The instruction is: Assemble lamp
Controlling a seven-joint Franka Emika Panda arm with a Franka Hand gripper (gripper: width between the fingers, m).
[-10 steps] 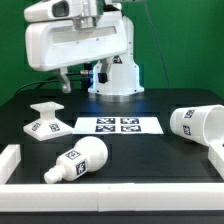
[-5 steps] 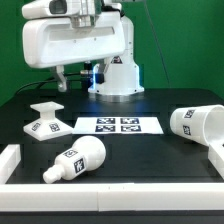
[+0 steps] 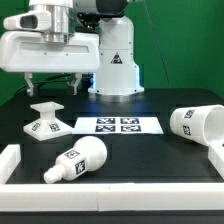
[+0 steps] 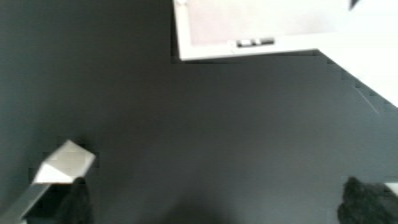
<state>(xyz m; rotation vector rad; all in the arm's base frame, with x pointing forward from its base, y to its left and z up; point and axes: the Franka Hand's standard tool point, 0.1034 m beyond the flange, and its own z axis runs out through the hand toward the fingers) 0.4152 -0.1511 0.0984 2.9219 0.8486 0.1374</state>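
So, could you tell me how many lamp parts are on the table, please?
3: the base at the exterior view's left, the bulb lying in front, the shade on its side at the right. None looks hidden.

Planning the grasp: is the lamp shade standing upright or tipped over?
Tipped over. The shade lies on its side on the table, tagged end pointing sideways.
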